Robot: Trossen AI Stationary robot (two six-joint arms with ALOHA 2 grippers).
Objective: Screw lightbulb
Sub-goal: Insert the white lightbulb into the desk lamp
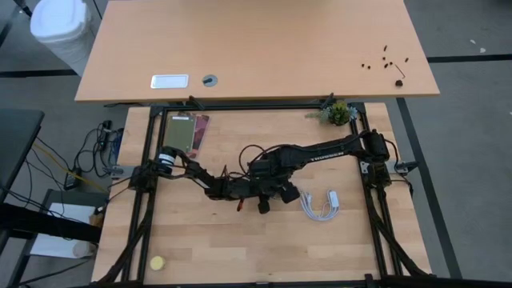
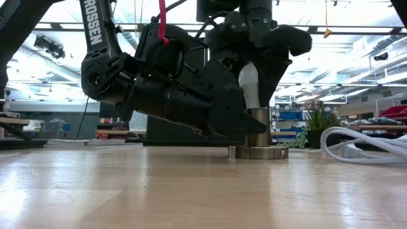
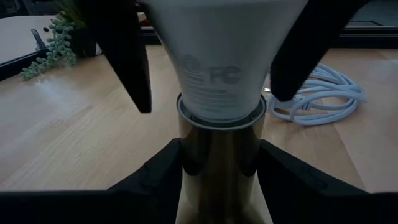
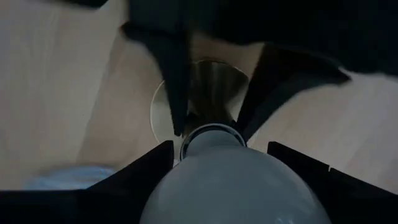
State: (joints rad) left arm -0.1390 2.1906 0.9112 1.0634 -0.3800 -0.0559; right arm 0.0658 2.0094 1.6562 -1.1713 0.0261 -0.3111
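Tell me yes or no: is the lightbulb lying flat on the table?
No, the lightbulb stands upright in the metal socket, with the left gripper clamped around the socket and the right gripper astride the bulb.

- White capital letters reading "ROSSEN", with the start of the word cut off, are running down the dark upper link of a robot arm [image 2: 95,25] in the low view.
- A grey "FC" mark is showing on the neck of the white pear-shaped lightbulb [image 3: 217,62] in the left wrist view; the fine grey print beside it is staying too small to read.
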